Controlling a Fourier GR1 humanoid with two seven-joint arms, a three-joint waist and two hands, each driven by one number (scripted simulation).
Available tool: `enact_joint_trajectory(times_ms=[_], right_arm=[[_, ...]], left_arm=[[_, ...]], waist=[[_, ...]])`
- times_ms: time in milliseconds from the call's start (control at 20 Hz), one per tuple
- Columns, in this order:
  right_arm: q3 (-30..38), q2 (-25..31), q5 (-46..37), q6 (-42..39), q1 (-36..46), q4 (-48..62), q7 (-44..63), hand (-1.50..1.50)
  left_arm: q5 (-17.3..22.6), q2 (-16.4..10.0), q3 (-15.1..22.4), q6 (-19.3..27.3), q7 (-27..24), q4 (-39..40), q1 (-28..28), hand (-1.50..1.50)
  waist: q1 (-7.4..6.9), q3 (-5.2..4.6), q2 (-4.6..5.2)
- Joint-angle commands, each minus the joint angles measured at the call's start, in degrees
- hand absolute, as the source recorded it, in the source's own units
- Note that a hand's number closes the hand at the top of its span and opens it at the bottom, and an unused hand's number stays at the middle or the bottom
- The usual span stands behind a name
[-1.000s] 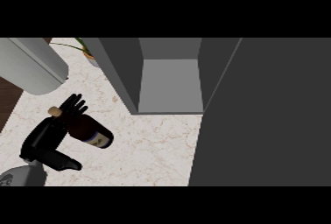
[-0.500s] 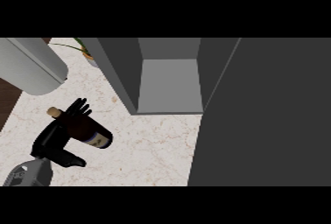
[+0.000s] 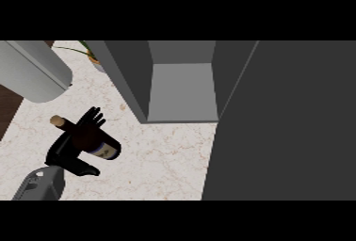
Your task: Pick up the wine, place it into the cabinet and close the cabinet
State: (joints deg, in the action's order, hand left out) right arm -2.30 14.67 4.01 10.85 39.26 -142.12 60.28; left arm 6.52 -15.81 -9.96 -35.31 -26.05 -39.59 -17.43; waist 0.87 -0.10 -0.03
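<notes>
Your left hand edged slightly right beside wine bottle; fingers splayed, not yet curled round it. Bottle stayed put on worktop, left of open cabinet. Grasp pending.

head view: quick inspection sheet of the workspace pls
surface: pale veined counter
job's things: wine bottle standing upright, cork end toward upper left; cabinet open, its door swung out at right, nothing seen on its shelf
clutter: grey cylinder upper left; plant leaves beside it
hands: left hand beside the bottle, fingers straight; right hand not in view
cables: nothing seen
surroundings: dark strip past the counter's left edge
</notes>
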Motion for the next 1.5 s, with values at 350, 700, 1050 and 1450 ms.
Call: enact_joint_trajectory(times_ms=[350,700,1050,1450], right_arm=[[4.7,0.7,8.0,-1.4,-3.3,-2.6,1.3,-1.5],[2.6,1.2,6.2,-0.6,-4.2,-6.8,4.6,-1.5],[2.4,0.8,5.0,0.0,-1.3,-1.9,2.1,-1.5],[3.1,1.2,5.5,0.1,-4.5,-6.2,3.7,-1.5]], left_arm=[[0.6,0.1,-2.2,-3.1,-5.1,12.7,-7.4,1.5],[-5.7,1.6,4.6,-1.8,-10.5,5.6,-6.1,1.5],[-8.8,2.8,6.0,6.4,-22.4,3.6,-3.5,1.5],[-6.7,15.5,2.6,30.5,-22.2,-5.4,1.1,1.5]], waist=[[0.42,0.01,0.3],[0.38,0.06,-0.22],[-0.24,0.0,-0.02],[-0.56,0.13,-0.41]])
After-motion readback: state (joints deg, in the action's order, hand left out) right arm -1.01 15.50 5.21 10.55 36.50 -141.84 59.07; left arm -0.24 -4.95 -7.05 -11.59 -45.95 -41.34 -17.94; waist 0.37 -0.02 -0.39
